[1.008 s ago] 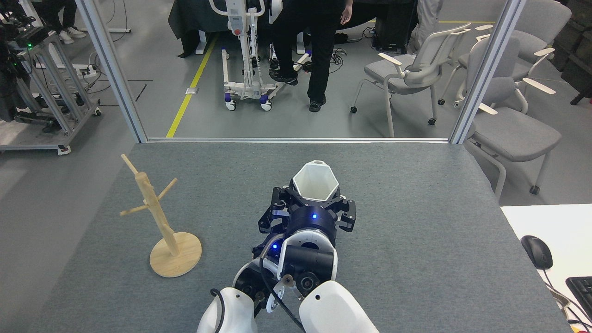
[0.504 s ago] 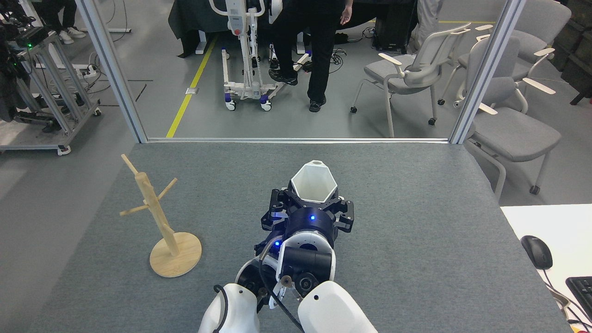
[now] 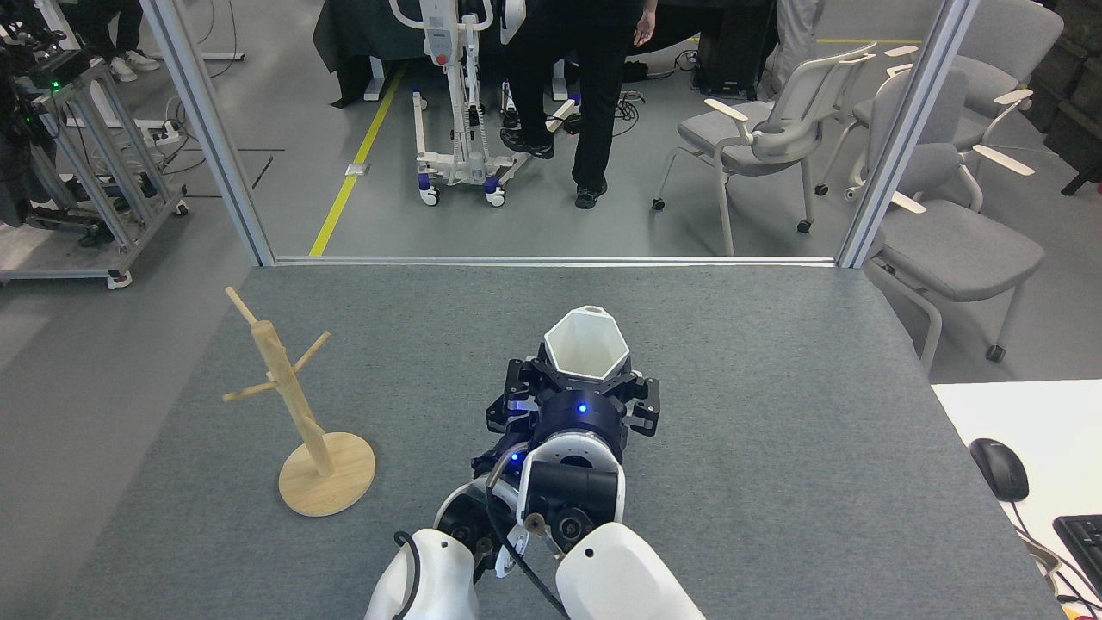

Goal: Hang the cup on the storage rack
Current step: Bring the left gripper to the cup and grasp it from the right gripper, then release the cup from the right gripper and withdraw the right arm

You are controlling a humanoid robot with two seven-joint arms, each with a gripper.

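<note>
Two arms reach forward from the bottom edge, one gripper (image 3: 575, 387) closed around a cup (image 3: 588, 344), wrist level

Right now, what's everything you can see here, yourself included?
faceted mug: one, white, in one claw, mid-table
wooden mug tree: one, light wood, table's left, pegs bare
table: one, grey top
chairs: at least three, grey, floor beyond, right
computer mouse: one, black, on white desk, right edge
keyboard: one, black, cut off by the frame
people: two, dark clothes, beyond the table
claws: two, black, one closed on the mug
arms: two, white and black, from bottom edge
</note>
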